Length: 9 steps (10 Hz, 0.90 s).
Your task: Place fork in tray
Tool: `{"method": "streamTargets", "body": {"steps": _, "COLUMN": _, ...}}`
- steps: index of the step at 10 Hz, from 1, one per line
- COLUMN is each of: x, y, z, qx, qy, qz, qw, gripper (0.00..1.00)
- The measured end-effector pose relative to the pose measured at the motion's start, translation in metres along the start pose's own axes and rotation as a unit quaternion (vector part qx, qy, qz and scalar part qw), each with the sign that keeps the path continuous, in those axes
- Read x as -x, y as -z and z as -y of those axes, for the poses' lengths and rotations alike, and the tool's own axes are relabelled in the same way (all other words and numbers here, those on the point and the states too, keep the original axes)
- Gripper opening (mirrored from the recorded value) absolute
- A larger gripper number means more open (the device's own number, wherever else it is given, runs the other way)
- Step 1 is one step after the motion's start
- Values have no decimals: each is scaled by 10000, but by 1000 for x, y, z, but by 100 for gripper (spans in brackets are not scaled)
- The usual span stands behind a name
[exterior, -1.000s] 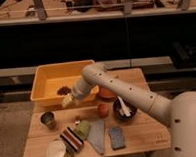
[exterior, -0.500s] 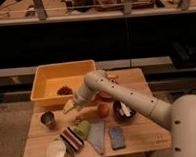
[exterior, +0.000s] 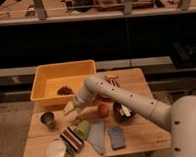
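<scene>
The tray (exterior: 51,76) is a deep yellow-orange bin at the back left of the wooden table, with a small dark heap inside it. My gripper (exterior: 71,107) hangs low over the table just in front of the tray's front wall, between the metal cup (exterior: 47,119) and a red-orange fruit (exterior: 103,110). The pale arm (exterior: 128,98) reaches in from the lower right. I cannot make out the fork; it is hidden from this view.
A dark round bowl (exterior: 122,112) holding a white utensil sits right of the fruit. Along the table's front lie a white round dish (exterior: 55,150), a striped item (exterior: 70,137), a green item (exterior: 82,128), a grey cloth (exterior: 97,136) and a blue sponge (exterior: 116,137).
My gripper has come down and slightly right, from the tray's front rim to just above the table in front of it. The items on the table have not moved.
</scene>
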Motion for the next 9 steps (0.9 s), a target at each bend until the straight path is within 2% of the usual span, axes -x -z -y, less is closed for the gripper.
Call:
{"method": "streamTargets", "body": {"steps": 5, "x": 0, "y": 1, "z": -2, "qx": 1, "qy": -15, "qz": -9, "qw": 10000, "gripper": 58}}
{"method": "streamTargets", "body": {"steps": 7, "x": 0, "y": 7, "z": -11, "qx": -172, "qy": -16, "qz": -20, "qw": 9998, "gripper": 58}}
{"method": "streamTargets", "body": {"steps": 9, "x": 7, "y": 16, "z": -32, "qx": -374, "qy": -30, "qz": 7, "qw": 9993, "gripper": 58}}
